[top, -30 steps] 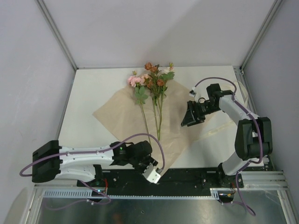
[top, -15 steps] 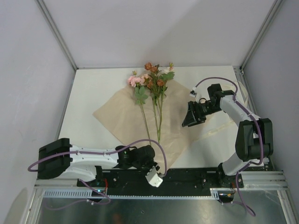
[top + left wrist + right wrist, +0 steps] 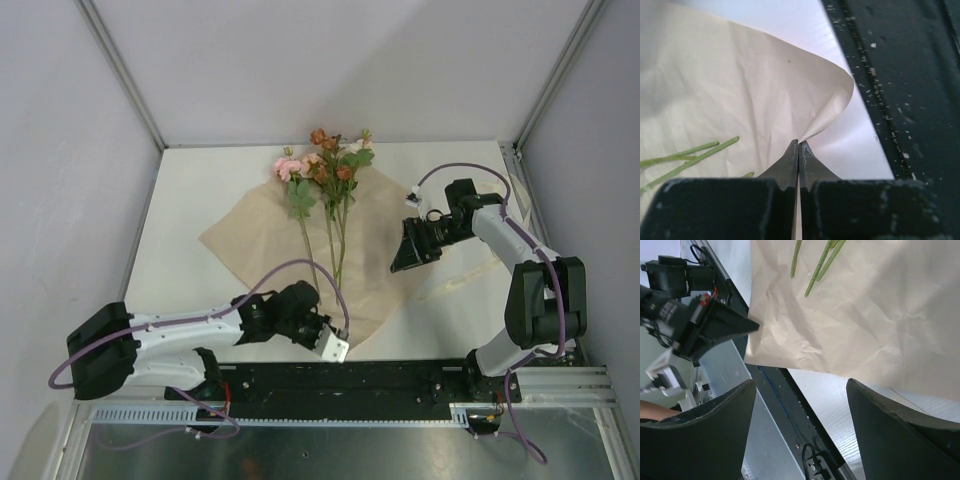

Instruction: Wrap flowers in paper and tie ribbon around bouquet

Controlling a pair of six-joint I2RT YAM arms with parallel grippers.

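The peach paper (image 3: 255, 250) lies flat mid-table like a diamond, with the flowers (image 3: 325, 170) on it: blooms toward the back, thin green stems (image 3: 335, 245) running toward me. At the paper's near corner my left gripper (image 3: 330, 337) is shut on the paper's edge. In the left wrist view the closed tips (image 3: 799, 144) pinch the paper (image 3: 740, 90), whose corner curls up just beyond them, and stem ends (image 3: 690, 152) lie to the left. My right gripper (image 3: 408, 258) hangs open above the paper's right side, jaws wide (image 3: 800, 385) and nothing between them. A pale ribbon (image 3: 462, 280) lies to the right.
A black rail (image 3: 400, 375) runs along the near edge of the white table (image 3: 190, 290), right beside the pinched corner. Grey walls and metal frame posts close in the left, back and right sides. The right arm's base (image 3: 447, 387) stands near the ribbon.
My left gripper has moved from over the black rail up to the paper's near corner and shut on it, lifting that corner slightly. The right gripper has hardly moved.
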